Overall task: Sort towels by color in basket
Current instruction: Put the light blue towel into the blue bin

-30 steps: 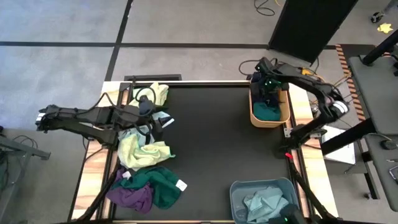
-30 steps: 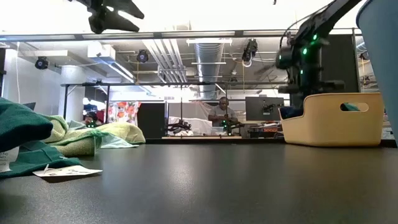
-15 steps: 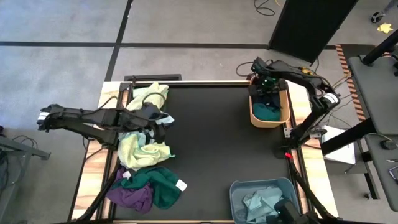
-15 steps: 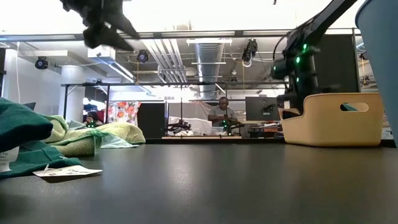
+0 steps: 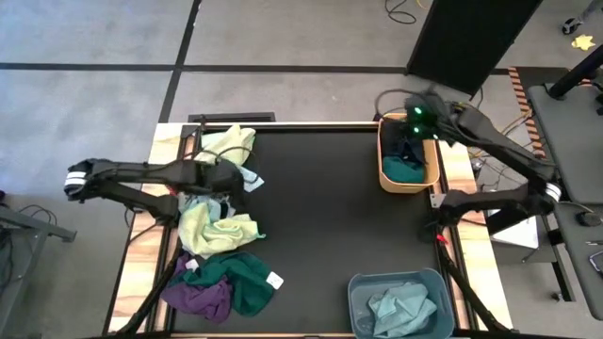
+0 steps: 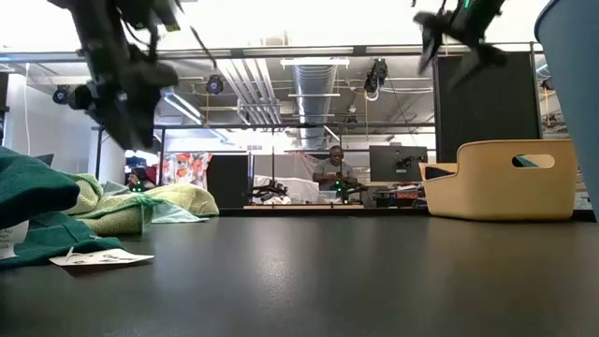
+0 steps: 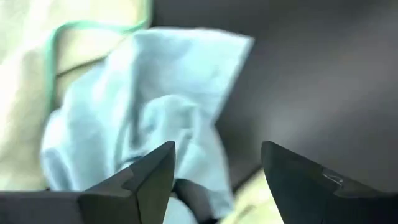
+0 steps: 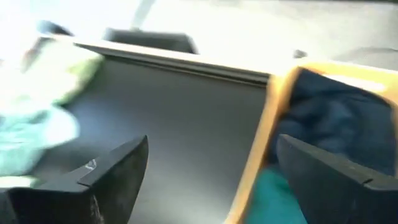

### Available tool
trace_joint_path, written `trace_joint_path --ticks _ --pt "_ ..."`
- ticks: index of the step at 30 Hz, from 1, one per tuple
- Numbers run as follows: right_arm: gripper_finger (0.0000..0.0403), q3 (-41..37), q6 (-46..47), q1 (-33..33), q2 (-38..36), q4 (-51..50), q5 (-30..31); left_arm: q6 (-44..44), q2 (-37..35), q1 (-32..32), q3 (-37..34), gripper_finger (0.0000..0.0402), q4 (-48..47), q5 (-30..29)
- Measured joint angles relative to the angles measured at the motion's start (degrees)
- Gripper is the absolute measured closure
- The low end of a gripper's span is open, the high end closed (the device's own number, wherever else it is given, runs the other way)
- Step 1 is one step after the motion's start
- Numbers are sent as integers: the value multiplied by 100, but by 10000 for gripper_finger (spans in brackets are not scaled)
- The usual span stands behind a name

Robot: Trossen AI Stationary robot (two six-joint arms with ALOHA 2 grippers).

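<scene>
A pile of towels lies at the table's left: pale yellow-green ones [image 5: 215, 229], a teal green one [image 5: 240, 278], a purple one [image 5: 200, 299] and a light blue one [image 7: 143, 106]. My left gripper [image 7: 217, 162] hangs open just above the light blue towel, touching nothing. At the far right, a tan basket [image 5: 384, 162] holds a navy towel [image 8: 336, 118] and a teal towel [image 8: 273, 193]. My right gripper [image 8: 211, 155] is open and empty, well above this basket's far end [image 6: 459, 33].
A blue-grey basket [image 5: 362, 287] with light blue towels [image 5: 400, 306] stands at the near right. Another pale yellow-green towel [image 5: 226, 143] lies at the far left corner. The black mat [image 5: 320, 207] between pile and baskets is bare. A person sits in the room behind.
My right gripper has risen from inside the tan basket to well above it; the navy towel stays in the basket. My left gripper has come down toward the light blue towel in the pile, still open.
</scene>
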Motion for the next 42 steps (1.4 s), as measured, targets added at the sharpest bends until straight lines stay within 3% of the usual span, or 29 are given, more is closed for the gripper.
trace_joint_path --ticks 4,8,17,22,26,28,34,38,42 --pt "55 -16 550 864 -346 389 214 511 563 887 -2 178 -8 495" --pt "63 -19 1173 1493 -419 385 381 1270 1256 1532 -14 178 -18 537" --pt "89 10 1094 2349 -118 473 386 1717 2271 1648 -170 210 131 911" --pt "102 47 478 2361 10 863 377 1751 2486 1488 -482 267 692 1265" --pt "111 47 -793 2364 59 1536 40 1724 2455 1169 -526 361 906 1219" --pt "115 47 -1499 2377 122 1933 -256 1608 2267 1002 -487 390 1090 1290" --pt "127 47 -3336 2440 491 2776 -1145 1620 1359 341 0 400 2656 1292" --pt "128 189 -3809 2436 756 2828 -1269 1759 900 -232 188 401 4222 827" --pt "121 410 -4024 2437 866 2919 -1270 1988 894 -635 188 401 5943 657"
